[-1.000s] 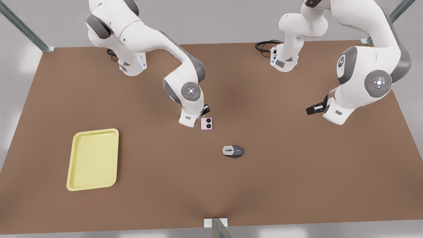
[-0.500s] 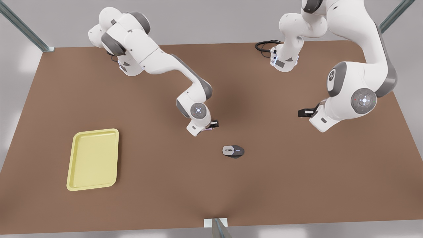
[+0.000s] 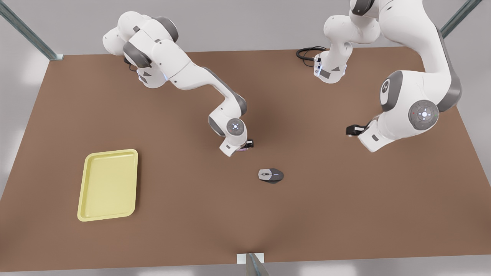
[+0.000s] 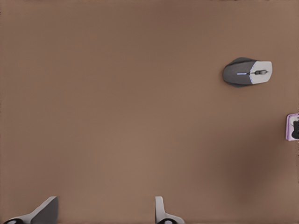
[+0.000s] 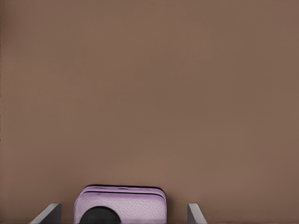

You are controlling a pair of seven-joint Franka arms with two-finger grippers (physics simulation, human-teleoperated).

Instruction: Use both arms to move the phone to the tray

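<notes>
Right arm, on the front view's left, is reaching out from its base and bending down steeply at the wrist, with the right claw (image 3: 245, 147) sitting low over the counter (image 3: 191, 214) near the middle. In the right wrist view the two fingertips (image 5: 49, 212) are standing spread, with the phone (image 5: 120, 204) lying between them, a gap showing on either side; not pinching it. In the front view only a pink sliver of the phone (image 3: 242, 150) is peeking out under the wrist. Left arm, on the front view's right, is folding at the elbow and holding the left claw (image 3: 353, 130) above bare counter, well apart from the phone. Its wrist view is showing the fingertips (image 4: 161, 213) spread wide, nothing between them, with the grey mouse (image 4: 246, 72) and an edge of the phone (image 4: 293, 126) farther off. The mouse (image 3: 271, 175) is lying just beyond the phone toward the near edge and the front view's right, close to the right claw but apart from it. The tray (image 3: 108, 184) is resting flat near the counter's edge on the front view's left, well apart from the phone, with open brown counter lying between the two. A black cable (image 3: 308, 53) is coiling by the left arm's base at the far edge.
</notes>
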